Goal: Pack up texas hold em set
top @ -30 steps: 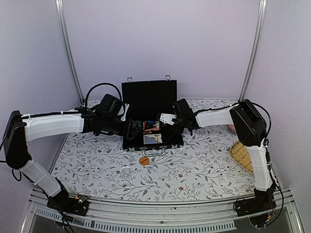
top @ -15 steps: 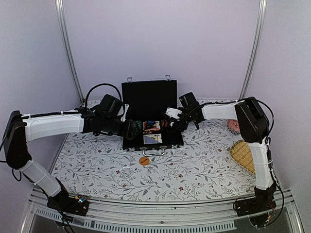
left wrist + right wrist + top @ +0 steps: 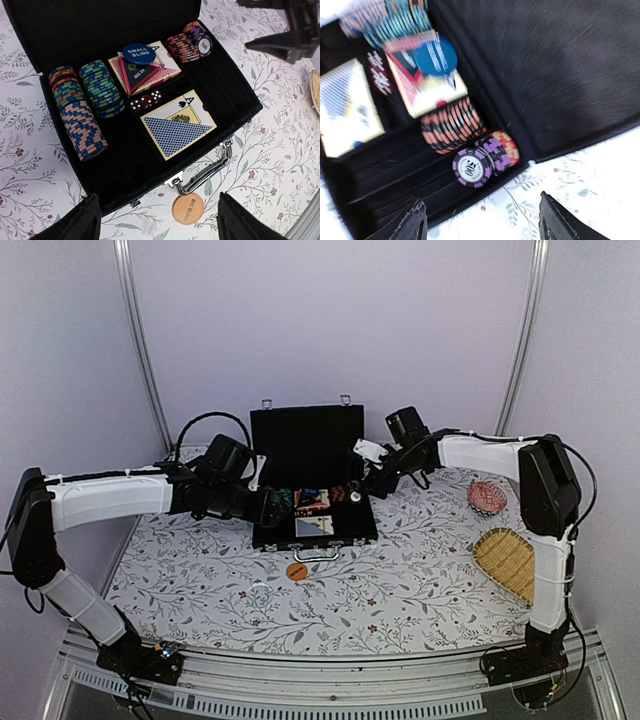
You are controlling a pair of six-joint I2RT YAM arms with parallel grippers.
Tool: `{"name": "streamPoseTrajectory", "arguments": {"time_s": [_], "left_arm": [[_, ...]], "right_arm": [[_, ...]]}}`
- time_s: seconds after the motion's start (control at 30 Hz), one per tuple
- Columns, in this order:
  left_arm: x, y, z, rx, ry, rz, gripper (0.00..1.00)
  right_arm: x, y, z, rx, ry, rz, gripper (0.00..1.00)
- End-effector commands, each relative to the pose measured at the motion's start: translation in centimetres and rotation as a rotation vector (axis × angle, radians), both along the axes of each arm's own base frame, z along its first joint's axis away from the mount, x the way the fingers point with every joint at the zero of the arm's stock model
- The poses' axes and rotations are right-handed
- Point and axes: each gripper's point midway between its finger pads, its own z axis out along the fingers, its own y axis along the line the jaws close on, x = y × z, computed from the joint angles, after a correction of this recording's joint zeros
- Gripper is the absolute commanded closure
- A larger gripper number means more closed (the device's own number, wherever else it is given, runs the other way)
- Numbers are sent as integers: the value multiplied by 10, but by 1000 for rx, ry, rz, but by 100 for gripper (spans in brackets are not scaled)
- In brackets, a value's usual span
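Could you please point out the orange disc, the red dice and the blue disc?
orange disc [image 3: 188,209]: left wrist view, on its lettering.
red dice [image 3: 145,102]: left wrist view, their top faces.
blue disc [image 3: 138,53]: left wrist view, its centre.

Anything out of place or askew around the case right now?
Yes: the orange BIG BLIND disc lies on the table just in front of the handle, outside the open case. Inside, the blue SMALL BLIND disc sits on top of the red card deck.

- Soft, even light is casting only faint shadows overhead.
- Motion blur is smearing the right wrist view's chips [image 3: 451,131].
- The left wrist view is rendering sharply.
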Motion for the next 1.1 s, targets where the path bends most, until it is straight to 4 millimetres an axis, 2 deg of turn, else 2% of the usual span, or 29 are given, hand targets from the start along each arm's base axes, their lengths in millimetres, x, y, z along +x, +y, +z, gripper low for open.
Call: {"name": "streamPoseTrajectory", "arguments": {"time_s": [0.0,0.07,0.13,0.2,0.3,0.33,0.43,0.5,0.63,0.9,0.93,1.07], "left_arm": [[-5,6,-3,29,16,-42,22],[-10,4,-5,40,33,-75,26],[-17,4,-10,53,67,-103,28],[-26,2,-18,71,117,-136,31],[-42,2,-33,123,204,-177,35],[-48,1,-38,142,235,-192,35],[-60,-2,-49,215,302,-217,34],[-66,-4,-56,258,338,-232,33],[-78,-15,-70,321,412,-275,32],[-79,-40,-97,428,442,-327,29],[-80,-41,-108,446,465,-330,29],[-77,-49,-116,447,480,-341,29]], "right_arm": [[-43,-2,74,175,75,44,23],[-68,-2,83,221,140,85,24],[-107,2,91,301,252,185,24],[-136,-1,92,336,340,242,26],[-160,-9,86,338,402,258,29],[-167,-14,78,329,414,254,29],[-173,-20,71,339,367,243,30],[-179,-25,56,330,391,225,30],[-173,-31,41,283,375,185,31],[-173,-31,32,270,384,184,31],[-173,-31,32,268,381,186,31],[-172,-33,30,256,372,182,31]]}}
